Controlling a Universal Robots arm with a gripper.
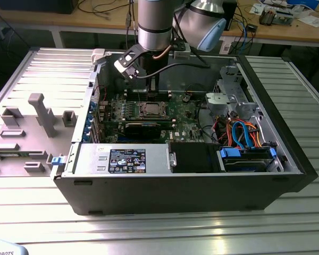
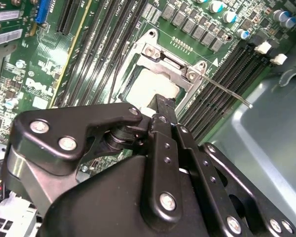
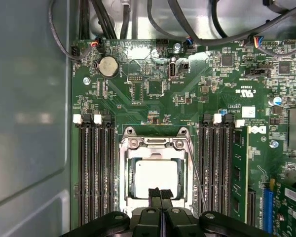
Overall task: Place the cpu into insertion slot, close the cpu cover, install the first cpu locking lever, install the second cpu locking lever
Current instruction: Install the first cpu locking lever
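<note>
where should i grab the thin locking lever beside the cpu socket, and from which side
Probably the bent free end of the locking lever: the thin wire sticks out from the insertion slot over the memory slots, with open room around its tip. Come from above, pinching across the wire.

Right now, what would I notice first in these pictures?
A grey arm reaches into an open computer case. The shiny cpu sits in the middle of the green board, with the shut black fingers at its edge.
</note>
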